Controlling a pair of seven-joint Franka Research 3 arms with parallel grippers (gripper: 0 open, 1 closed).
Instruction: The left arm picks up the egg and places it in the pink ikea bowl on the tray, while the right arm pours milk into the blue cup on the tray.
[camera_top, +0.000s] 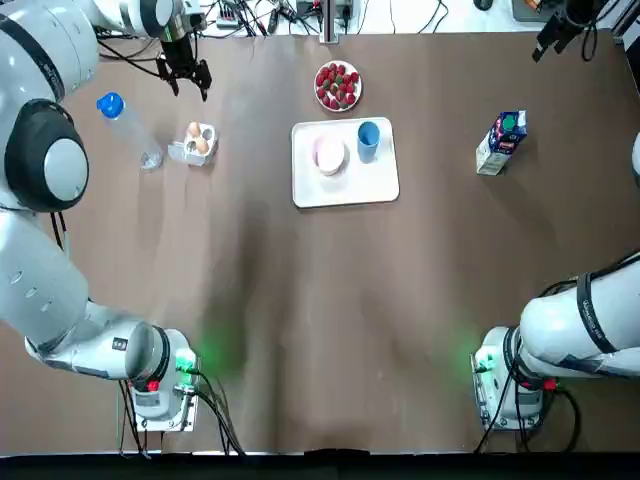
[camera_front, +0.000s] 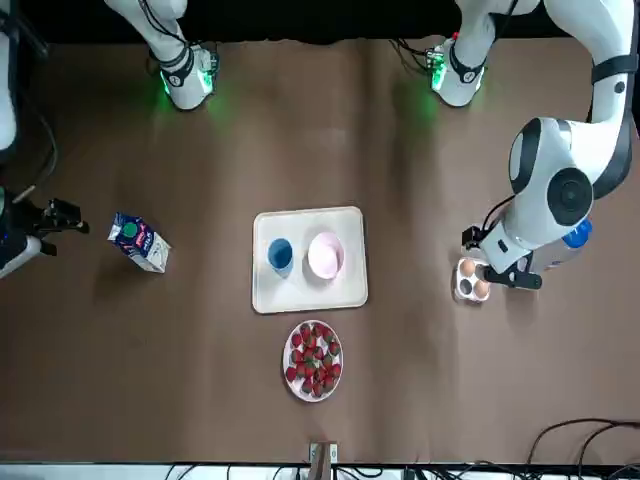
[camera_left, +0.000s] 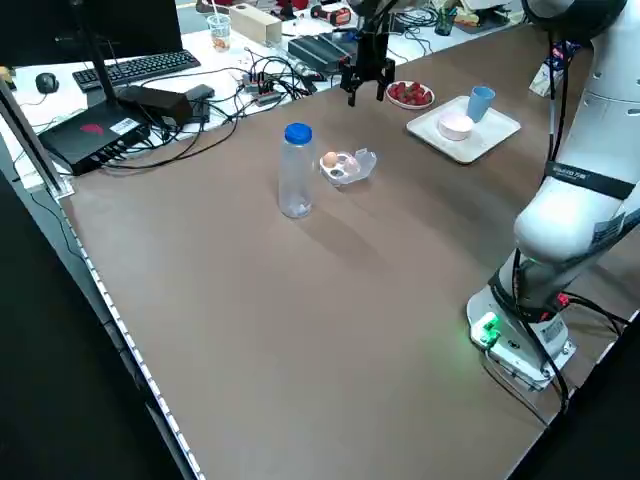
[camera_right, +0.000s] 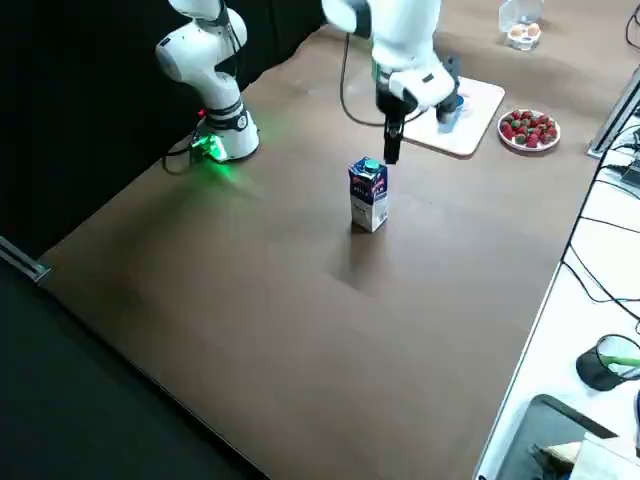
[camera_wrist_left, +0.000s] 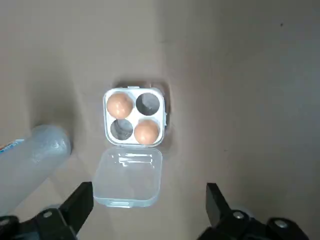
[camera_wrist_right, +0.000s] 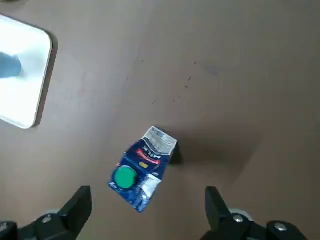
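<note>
One white tray (camera_top: 345, 188) mid-table carries one pink bowl (camera_top: 330, 155) and one blue cup (camera_top: 368, 138). One milk carton (camera_top: 501, 142) stands to its right, near the spread-fingered right gripper (camera_wrist_right: 147, 200). The left gripper (camera_wrist_left: 150, 200), fingers also apart, hovers near one open egg box (camera_wrist_left: 134, 116) holding two eggs (camera_wrist_left: 119, 104).

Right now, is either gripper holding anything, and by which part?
Nothing is held. The left gripper hangs open in the air near the egg carton, the right gripper open near the milk carton.
</note>
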